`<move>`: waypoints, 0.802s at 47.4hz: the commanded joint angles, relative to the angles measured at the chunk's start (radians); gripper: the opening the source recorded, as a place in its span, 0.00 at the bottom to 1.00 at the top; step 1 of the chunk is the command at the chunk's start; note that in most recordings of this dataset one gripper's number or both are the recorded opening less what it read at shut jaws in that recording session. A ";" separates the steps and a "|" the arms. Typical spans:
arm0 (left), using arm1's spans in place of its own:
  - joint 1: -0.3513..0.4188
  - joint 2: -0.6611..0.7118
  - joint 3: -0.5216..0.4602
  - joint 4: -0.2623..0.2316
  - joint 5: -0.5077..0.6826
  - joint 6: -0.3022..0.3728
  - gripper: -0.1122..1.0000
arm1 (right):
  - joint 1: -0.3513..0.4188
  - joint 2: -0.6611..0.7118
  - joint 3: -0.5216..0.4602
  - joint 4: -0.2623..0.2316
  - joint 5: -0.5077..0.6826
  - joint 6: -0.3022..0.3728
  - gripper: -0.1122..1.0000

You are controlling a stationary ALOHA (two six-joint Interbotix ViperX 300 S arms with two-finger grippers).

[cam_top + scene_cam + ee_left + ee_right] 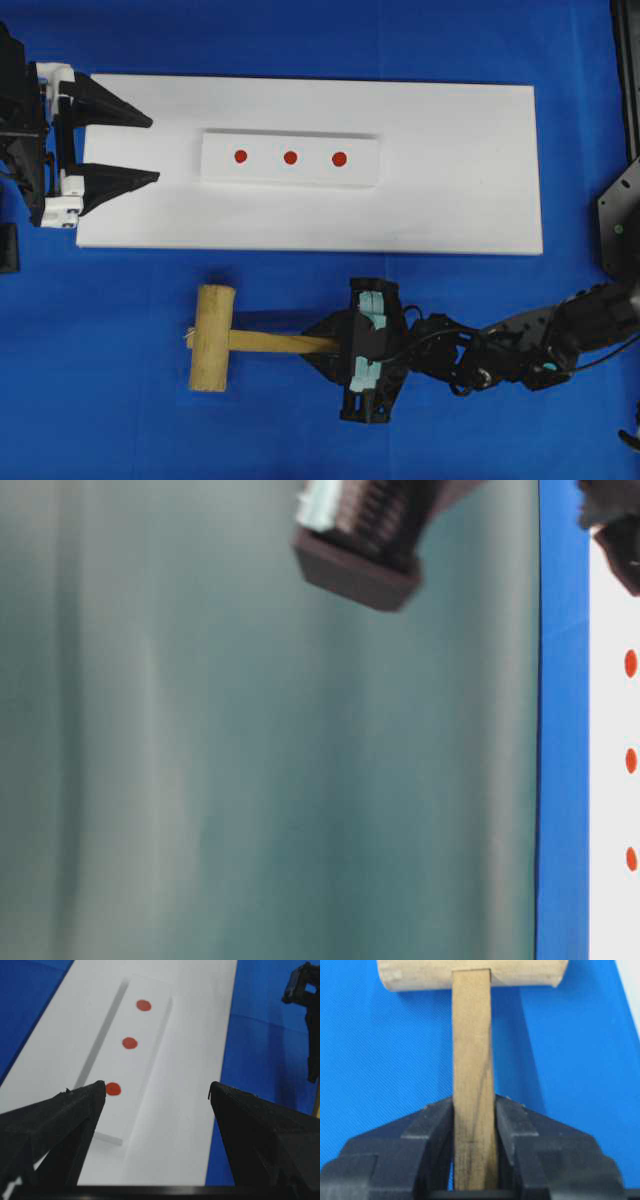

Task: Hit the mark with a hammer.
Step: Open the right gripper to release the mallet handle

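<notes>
Fingers (437, 1125) of the right gripper (474, 1130) are clamped on the flat handle of the hammer (240, 340), pads pressed against both of its faces near the free end. In the overhead view the mallet lies level over the blue cloth (100, 420), head to the left, just below the white board (480, 180) — whether the head rests on the cloth or hangs above it I cannot tell. Farther off, a raised white strip (365, 170) on the board carries three red marks (290, 157) in a row. Beyond it, the left gripper (150, 148) hovers spread wide over the board's left end, holding nothing.

I judge the grasp done and the strike ahead: the head must be carried over the strip and brought down on a dot.

Which mark is meant is unclear — and the table-level view is mostly blurred grey-green.
</notes>
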 commanded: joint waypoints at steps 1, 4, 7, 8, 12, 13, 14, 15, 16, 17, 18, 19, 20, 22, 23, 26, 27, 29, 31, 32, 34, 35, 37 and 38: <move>0.002 -0.003 -0.006 0.003 -0.008 0.002 0.83 | -0.005 -0.003 -0.020 0.002 -0.011 0.012 0.19; 0.002 -0.003 -0.003 0.003 -0.008 0.002 0.83 | -0.005 0.008 -0.018 0.002 -0.011 0.017 0.19; 0.002 -0.003 -0.003 0.003 -0.008 0.002 0.83 | -0.005 0.020 -0.017 0.002 -0.011 0.017 0.19; 0.002 -0.003 -0.003 0.003 -0.008 0.000 0.83 | -0.005 0.025 -0.017 0.000 -0.011 0.018 0.19; 0.002 -0.003 -0.002 0.003 -0.008 0.000 0.83 | -0.006 0.038 -0.014 0.000 -0.011 0.017 0.19; 0.003 -0.003 -0.002 0.003 -0.008 0.002 0.83 | -0.006 0.041 -0.014 0.000 -0.011 0.017 0.19; 0.005 -0.002 -0.002 0.003 -0.008 0.002 0.83 | -0.006 0.044 -0.014 0.000 -0.011 0.017 0.19; 0.005 -0.003 -0.002 0.003 -0.008 0.002 0.83 | -0.006 0.048 -0.014 -0.002 -0.011 0.017 0.19; 0.005 -0.002 -0.002 0.003 -0.008 0.000 0.83 | -0.006 0.051 -0.012 -0.002 -0.011 0.017 0.19; 0.006 -0.003 -0.002 0.003 -0.008 0.002 0.83 | -0.006 0.054 -0.012 -0.002 -0.011 0.018 0.19; 0.006 -0.003 -0.002 0.003 -0.008 0.002 0.83 | -0.006 0.055 -0.012 -0.002 -0.011 0.017 0.19; 0.006 -0.003 -0.002 0.003 -0.008 0.000 0.83 | -0.006 0.060 -0.012 -0.002 -0.012 0.018 0.19; 0.008 -0.003 -0.002 0.003 -0.008 0.000 0.83 | -0.006 0.061 -0.012 -0.002 -0.011 0.018 0.19; 0.008 -0.003 -0.002 0.003 -0.008 0.002 0.83 | -0.006 0.066 -0.012 -0.002 -0.011 0.018 0.19; 0.008 -0.003 -0.002 0.003 -0.008 0.000 0.83 | -0.006 0.066 -0.012 -0.002 -0.011 0.017 0.19; 0.009 -0.003 -0.002 0.003 -0.008 0.002 0.83 | -0.006 0.066 -0.011 -0.002 -0.009 0.018 0.19; 0.011 -0.003 -0.002 0.003 -0.008 0.000 0.83 | -0.006 0.066 -0.009 -0.002 -0.009 0.018 0.19; 0.011 -0.003 -0.002 0.003 -0.008 0.000 0.83 | -0.006 0.066 -0.009 -0.002 -0.006 0.018 0.19; 0.011 -0.003 -0.002 0.003 -0.008 0.000 0.83 | -0.006 0.067 -0.009 -0.002 -0.006 0.018 0.19; 0.011 -0.002 -0.002 0.003 -0.008 0.002 0.83 | -0.006 0.066 -0.009 -0.002 -0.005 0.017 0.19; 0.011 -0.003 -0.002 0.003 -0.008 0.000 0.83 | -0.006 0.066 -0.009 -0.002 -0.005 0.018 0.19; 0.011 -0.003 -0.002 0.003 -0.008 0.000 0.83 | -0.006 0.066 -0.009 -0.002 -0.003 0.018 0.19; 0.011 -0.003 -0.002 0.003 -0.008 0.002 0.83 | -0.006 0.066 -0.009 -0.002 0.000 0.018 0.19; 0.011 -0.003 -0.002 0.003 -0.008 0.000 0.83 | -0.006 0.066 -0.009 -0.002 0.002 0.018 0.20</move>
